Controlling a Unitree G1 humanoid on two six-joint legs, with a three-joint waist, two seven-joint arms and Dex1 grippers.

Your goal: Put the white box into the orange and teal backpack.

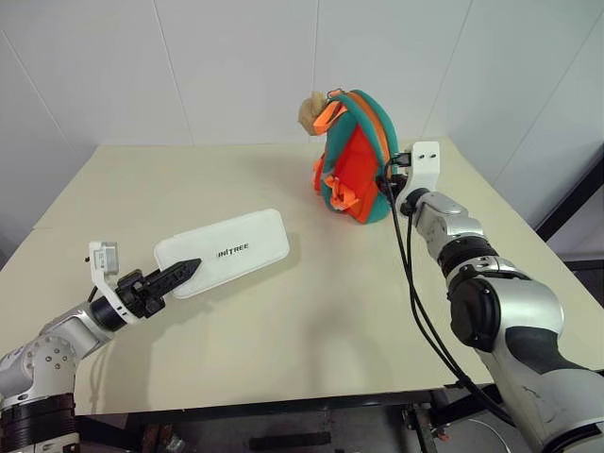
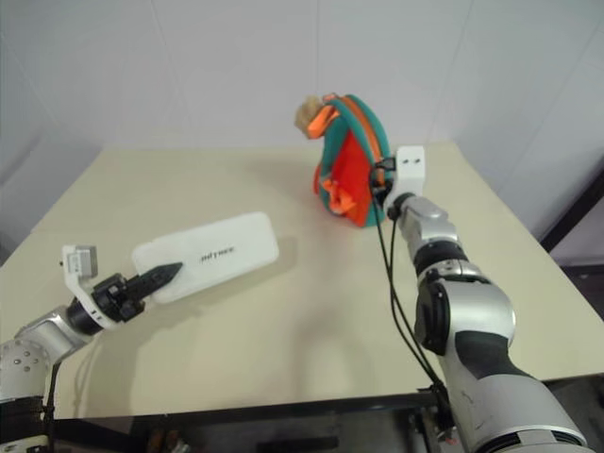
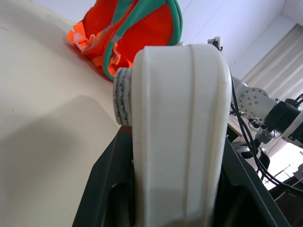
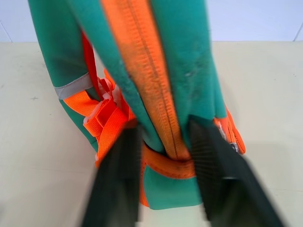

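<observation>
The white box (image 1: 231, 250), with dark lettering on top, is held at its near end over the left half of the table. My left gripper (image 1: 184, 272) is shut on it. In the left wrist view the box (image 3: 180, 132) stands edge-on between the black jaws. The orange and teal backpack (image 1: 354, 156) stands upright at the far right of the table, a tan plush ball (image 1: 310, 111) at its top. My right gripper (image 4: 163, 130) reaches it from the near side. Its fingers (image 4: 118, 179) press both sides of the teal edge with the orange zipper strip (image 4: 156, 94).
The beige table (image 1: 283, 359) runs to white walls behind. A black cable (image 1: 411, 293) hangs along my right forearm. Orange webbing straps and a buckle (image 4: 102, 116) hang on the backpack's side facing the box.
</observation>
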